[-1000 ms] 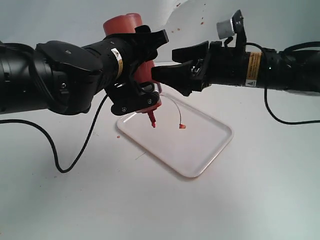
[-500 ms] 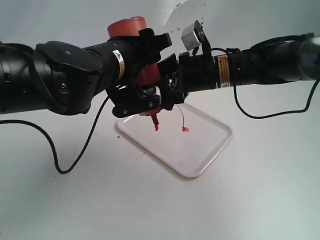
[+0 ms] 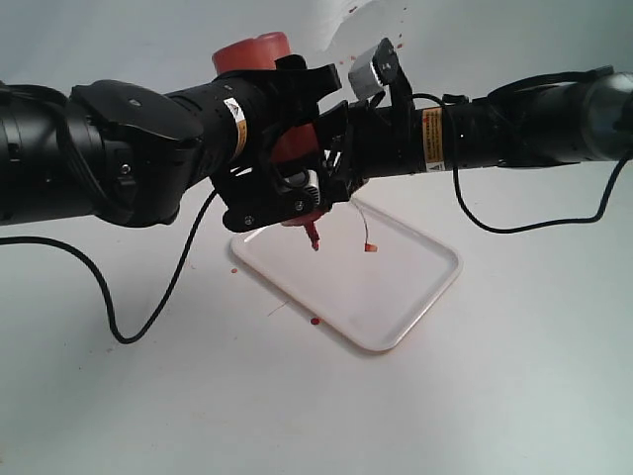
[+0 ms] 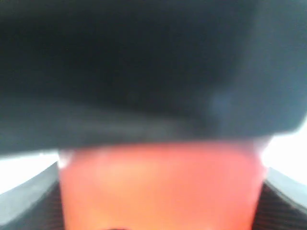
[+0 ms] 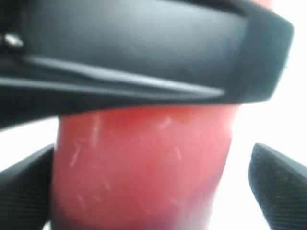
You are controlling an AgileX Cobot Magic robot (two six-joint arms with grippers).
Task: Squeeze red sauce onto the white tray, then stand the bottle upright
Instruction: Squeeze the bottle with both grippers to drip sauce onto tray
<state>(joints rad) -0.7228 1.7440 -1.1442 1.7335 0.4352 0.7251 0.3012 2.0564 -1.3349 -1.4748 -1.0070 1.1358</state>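
Note:
My left gripper (image 3: 290, 148) is shut on the bottle (image 3: 253, 51), a red-tinted squeeze bottle held upside down above the white tray (image 3: 435, 295). Its nozzle (image 3: 313, 236) points down over the tray's far-left part, and the tethered tip cap (image 3: 370, 247) dangles beside it. My right gripper (image 3: 332, 158) straddles the bottle from the other side. In the right wrist view the bottle (image 5: 144, 167) touches one finger, with a white gap before the other finger (image 5: 280, 182). The bottle (image 4: 158, 187) fills the lower middle of the left wrist view. A drop of red sauce (image 3: 315, 321) lies at the tray's near-left rim.
A black cable (image 3: 148, 317) loops across the white table on the left. A small red spot (image 3: 234, 269) marks the table just off the tray's left corner. Red specks (image 3: 401, 40) dot the white backdrop behind the arms.
My right gripper has moved left and closed in around the bottle held by the left gripper. A red drop has appeared at the tray's near-left rim. The nozzle shifted slightly right.

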